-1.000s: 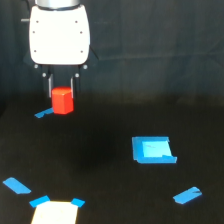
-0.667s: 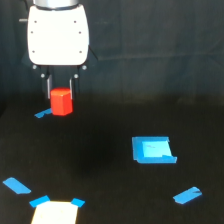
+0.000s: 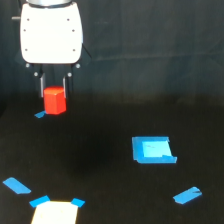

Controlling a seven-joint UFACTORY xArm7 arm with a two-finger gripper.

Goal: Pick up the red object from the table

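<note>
One red object (image 3: 54, 100) is seen clamped between the fingers of the tool (image 3: 54, 96), held slightly higher above the black desk (image 3: 110, 190) than a second earlier. A small blue tape piece (image 3: 40, 115) is left just below it. Farther toward the exterior view's right, a blue square (image 3: 152, 150) is shown lying flat, nothing visible on it.

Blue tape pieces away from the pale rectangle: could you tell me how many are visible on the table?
4: one beneath the red object at, a large patch, a strip lower right, one lower left. More may be hidden or out of frame.
</note>
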